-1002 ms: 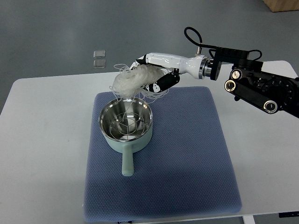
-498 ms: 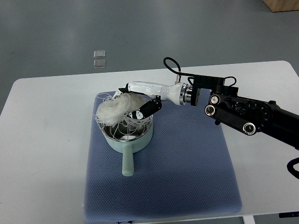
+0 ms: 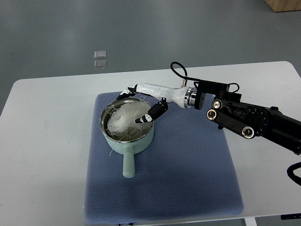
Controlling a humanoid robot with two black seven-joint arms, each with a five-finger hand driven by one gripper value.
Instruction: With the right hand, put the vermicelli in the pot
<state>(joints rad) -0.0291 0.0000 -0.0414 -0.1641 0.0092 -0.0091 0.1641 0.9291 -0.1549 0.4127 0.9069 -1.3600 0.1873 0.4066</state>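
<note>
Top view: vermicelli (image 3: 126,117) sits inside pot (image 3: 128,141), centre-left on mat (image 3: 188,179). Right hand (image 3: 143,101) over rim, fingers (image 3: 155,112) spread, gripping nothing. Only withdrawal left, likely.

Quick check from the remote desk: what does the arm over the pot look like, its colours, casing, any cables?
Only the right arm shows. Its forearm is matte black, blocky, with several round silver-ringed joint caps. A silver metal ring forms the wrist, where a black cable loops up and back. The right hand has a glossy white shell, with black finger segments and black fingertips. No lettering can be read.
</note>
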